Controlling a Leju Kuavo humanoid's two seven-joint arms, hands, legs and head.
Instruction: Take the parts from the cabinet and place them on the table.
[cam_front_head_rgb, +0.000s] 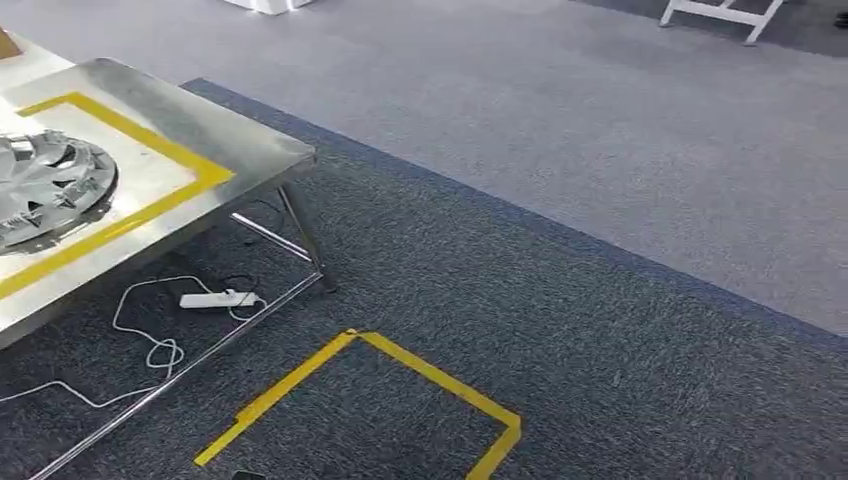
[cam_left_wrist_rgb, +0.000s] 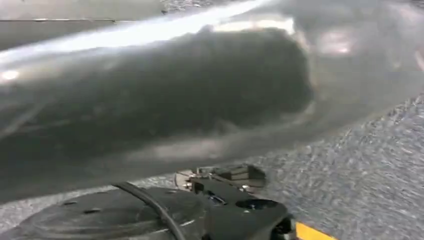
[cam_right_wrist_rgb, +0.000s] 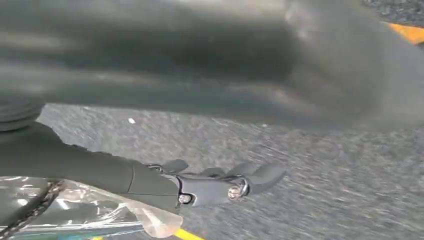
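Observation:
A silver, ribbed round part (cam_front_head_rgb: 45, 190) lies on the steel table (cam_front_head_rgb: 250, 150) at the far left, inside a yellow tape outline (cam_front_head_rgb: 160, 145). In the left wrist view my left hand (cam_left_wrist_rgb: 165, 95) is a dark mechanical shape at the bottom edge, hanging over dark carpet; its fingers cannot be made out. In the right wrist view my right hand (cam_right_wrist_rgb: 220, 185) hangs over the carpet with dark fingers (cam_right_wrist_rgb: 260, 175) stretched out and nothing in them.
Under the table lie a white power strip (cam_front_head_rgb: 218, 298) and loose white cable (cam_front_head_rgb: 150, 345). A yellow tape square (cam_front_head_rgb: 400, 370) marks the dark carpet in front of me. Lighter grey carpet (cam_front_head_rgb: 600, 120) stretches beyond. A white frame (cam_front_head_rgb: 720, 15) stands far right.

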